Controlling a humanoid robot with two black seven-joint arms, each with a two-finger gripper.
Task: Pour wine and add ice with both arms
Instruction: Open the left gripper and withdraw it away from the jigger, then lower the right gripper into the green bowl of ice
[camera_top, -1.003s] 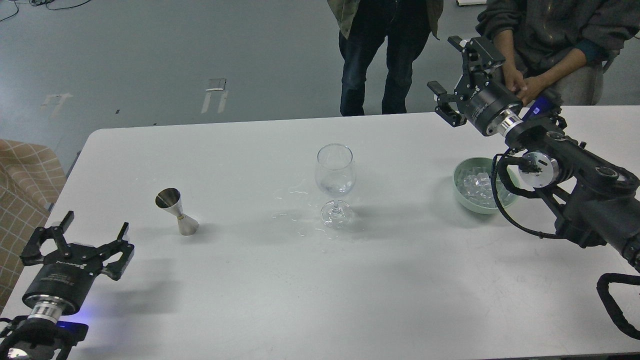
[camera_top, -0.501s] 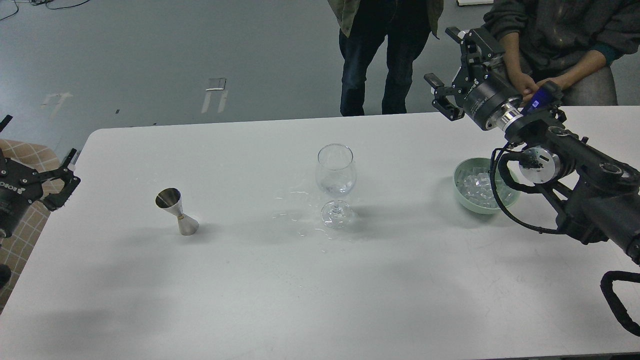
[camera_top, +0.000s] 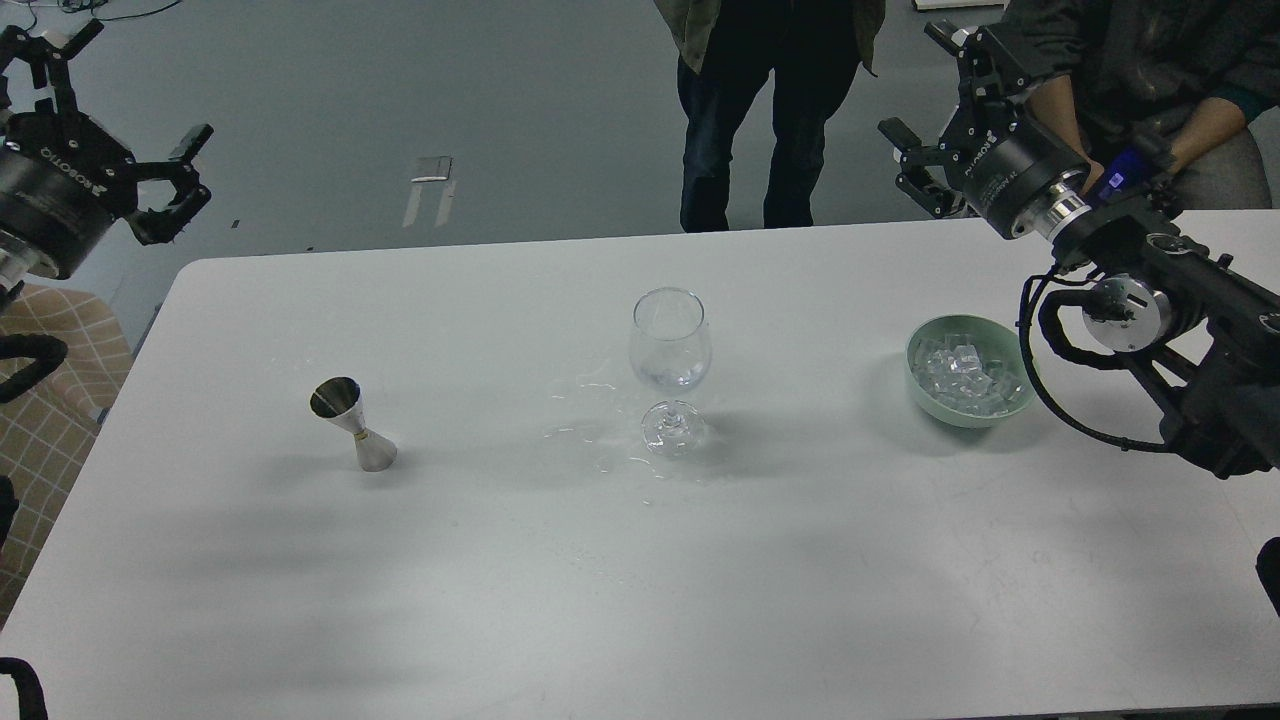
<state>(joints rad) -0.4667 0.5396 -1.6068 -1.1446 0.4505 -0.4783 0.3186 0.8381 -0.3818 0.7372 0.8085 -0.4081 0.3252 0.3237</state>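
A clear stemmed wine glass (camera_top: 671, 368) stands upright mid-table with a little clear wine (camera_top: 672, 376) in its bowl. A steel jigger (camera_top: 352, 424) stands left of it. A pale green bowl (camera_top: 918, 385) at the right holds a heap of ice (camera_top: 966, 373). My left gripper (camera_top: 112, 110) is open and empty, raised high beyond the table's left far corner. My right gripper (camera_top: 940, 105) is open and empty, raised above the far right edge, well above the bowl.
Small clear puddles (camera_top: 590, 440) lie on the white table (camera_top: 560, 590) around the glass's foot. A person stands behind the far edge (camera_top: 770, 110); another (camera_top: 1150, 80) is behind my right arm. A chequered cloth (camera_top: 50, 400) is at the left.
My left arm has swung up and away from the table's near left to high at the far left. My right gripper has risen a little. Glass and jigger have not moved.
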